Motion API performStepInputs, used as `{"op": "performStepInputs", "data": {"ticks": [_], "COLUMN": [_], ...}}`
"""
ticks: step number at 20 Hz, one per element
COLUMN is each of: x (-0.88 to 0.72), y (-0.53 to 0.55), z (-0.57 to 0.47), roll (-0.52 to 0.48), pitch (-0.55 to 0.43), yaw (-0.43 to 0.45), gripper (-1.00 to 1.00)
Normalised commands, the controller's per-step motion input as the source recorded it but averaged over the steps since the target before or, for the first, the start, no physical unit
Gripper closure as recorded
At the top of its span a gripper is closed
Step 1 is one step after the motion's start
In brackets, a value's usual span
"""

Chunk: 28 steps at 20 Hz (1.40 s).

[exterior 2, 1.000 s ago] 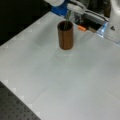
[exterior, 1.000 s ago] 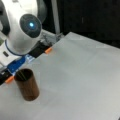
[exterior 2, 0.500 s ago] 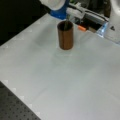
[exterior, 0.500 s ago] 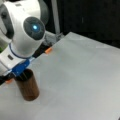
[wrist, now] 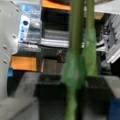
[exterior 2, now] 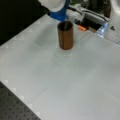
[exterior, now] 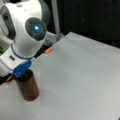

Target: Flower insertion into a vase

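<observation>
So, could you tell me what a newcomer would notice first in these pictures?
The white arm fills a front view's left, bent low over the brown vase on the pale table. In the wrist view, two green stems run top to bottom, close to the camera.

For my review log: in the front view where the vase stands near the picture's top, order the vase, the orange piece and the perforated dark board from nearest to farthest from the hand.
The hand sits at the vase's mouth.
1. Vase: directly beneath it.
2. Orange piece: just right of the vase.
3. Perforated dark board: bottom-left corner, farthest.
</observation>
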Motion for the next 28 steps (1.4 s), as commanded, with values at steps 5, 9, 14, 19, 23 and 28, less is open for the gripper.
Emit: {"op": "performStepInputs", "data": {"ticks": [5, 9, 14, 19, 23, 28], "x": [0.18, 0.18, 0.18, 0.18, 0.18, 0.18], "y": [0.11, 0.11, 0.11, 0.11, 0.11, 0.11], "z": [-0.09, -0.08, -0.08, -0.08, -0.08, -0.08], "roll": [-0.025, -0.024, -0.024, -0.024, -0.024, -0.024], "pitch": [0.019, 0.021, 0.021, 0.021, 0.021, 0.021], "yaw": [-0.114, -0.114, -0.114, -0.114, -0.114, -0.114], "gripper": [1.0, 1.0, 1.0, 1.0, 1.0, 1.0]}}
